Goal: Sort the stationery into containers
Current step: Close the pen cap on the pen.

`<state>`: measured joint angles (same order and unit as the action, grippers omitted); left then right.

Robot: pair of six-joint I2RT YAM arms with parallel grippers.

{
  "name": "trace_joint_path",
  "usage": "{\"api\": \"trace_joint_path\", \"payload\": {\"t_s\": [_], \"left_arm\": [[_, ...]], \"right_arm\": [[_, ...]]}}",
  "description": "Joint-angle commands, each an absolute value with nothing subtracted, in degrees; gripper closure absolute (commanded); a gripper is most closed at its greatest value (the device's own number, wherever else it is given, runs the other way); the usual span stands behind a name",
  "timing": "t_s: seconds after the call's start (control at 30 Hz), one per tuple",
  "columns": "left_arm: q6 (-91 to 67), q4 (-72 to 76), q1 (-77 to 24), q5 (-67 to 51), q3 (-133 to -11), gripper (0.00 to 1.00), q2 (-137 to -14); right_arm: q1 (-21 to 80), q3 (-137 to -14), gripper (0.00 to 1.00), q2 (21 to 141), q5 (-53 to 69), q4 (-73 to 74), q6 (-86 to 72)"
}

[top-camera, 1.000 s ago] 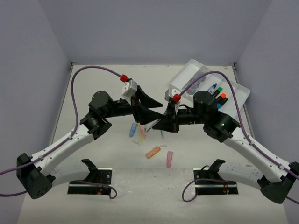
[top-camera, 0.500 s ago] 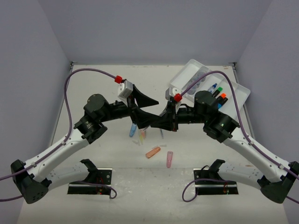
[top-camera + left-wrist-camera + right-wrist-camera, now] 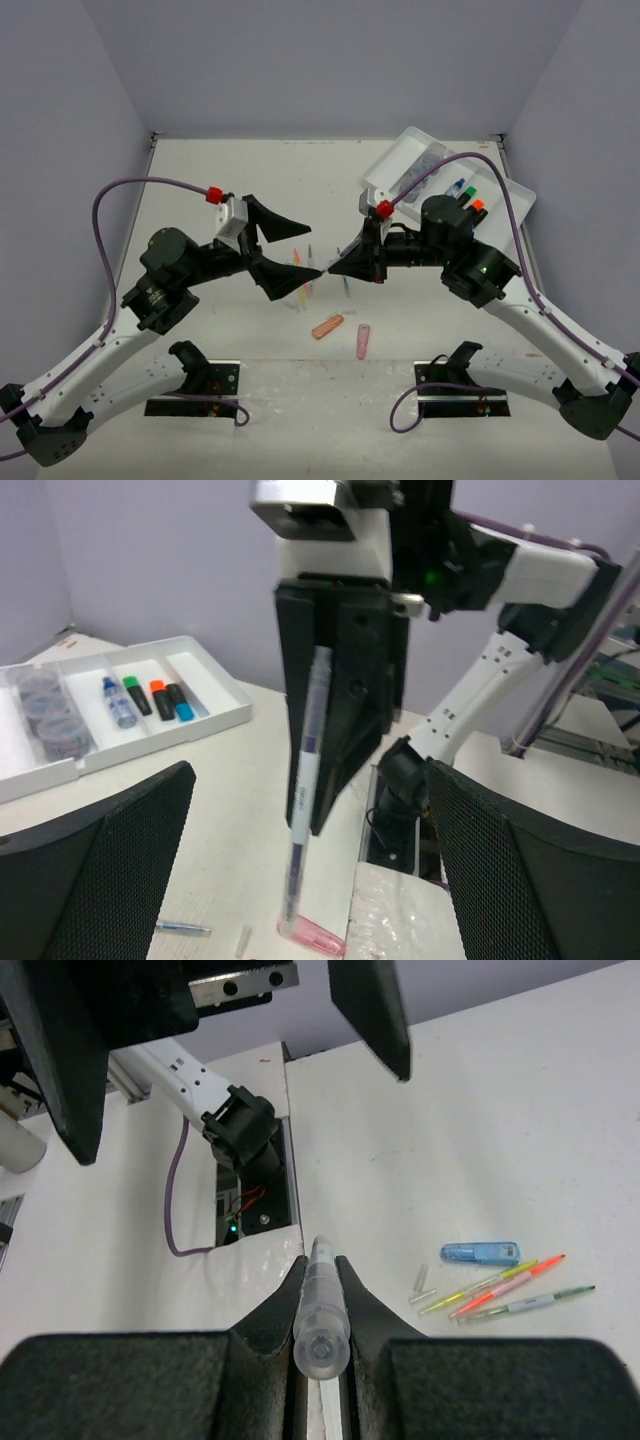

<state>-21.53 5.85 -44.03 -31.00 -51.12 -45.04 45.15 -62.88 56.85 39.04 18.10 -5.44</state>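
My right gripper (image 3: 337, 267) is shut on a translucent white pen (image 3: 322, 1312), which sticks out past its fingertips over the middle of the table. In the left wrist view that pen (image 3: 304, 800) hangs between my wide-open left gripper's two pads without touching either. The left gripper (image 3: 311, 247) faces the right one, a short gap apart, holding nothing. The white divided tray (image 3: 392, 165) stands at the back right with grey-blue pots (image 3: 427, 171) and capped highlighters (image 3: 466, 205) in it. An orange capsule (image 3: 327, 326), a pink capsule (image 3: 363, 341) and thin pens (image 3: 301, 285) lie on the table.
A blue capsule (image 3: 481, 1253), coloured thin pens (image 3: 510, 1290) and small clear bits (image 3: 422, 1280) lie under the left gripper. The arm bases' black mounts (image 3: 195, 385) sit at the near edge. Grey walls enclose the table on three sides.
My left gripper has opened wide and drawn back to the left, away from the right gripper. The pen stays in the right gripper, which has barely moved.
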Motion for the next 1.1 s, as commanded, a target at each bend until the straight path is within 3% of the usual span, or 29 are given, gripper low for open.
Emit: {"api": "trace_joint_path", "payload": {"t_s": [0.0, 0.23, 0.5, 0.77, 0.9, 1.07], "left_arm": [[-19.86, 9.25, -44.3, -39.95, -46.43, 0.0, -44.27], [-16.88, 8.0, -44.3, -40.72, -45.68, 0.05, -46.46], [-17.09, 9.75, -44.3, -41.79, -45.44, 0.22, -50.13], [-17.13, 10.63, -44.38, -43.39, -45.29, 0.59, -52.26], [-18.21, 11.93, -44.46, -43.39, -45.68, 0.98, -53.3], [-19.9, 14.45, -44.99, -43.6, -45.55, 1.0, -53.27]], "right_arm": [[44.85, -66.72, 1.0, 55.81, 38.87, 20.82, -4.64], [44.82, -69.98, 1.0, 55.46, 40.01, 25.86, -3.02], [44.82, -70.84, 1.0, 55.76, 40.65, 26.85, -2.99], [44.82, -71.28, 1.0, 55.87, 40.49, 25.84, -3.42], [44.75, -70.7, 1.0, 56.14, 41.03, 23.9, -4.27], [44.82, -69.3, 0.98, 56.52, 39.69, 20.57, -6.02]]}}
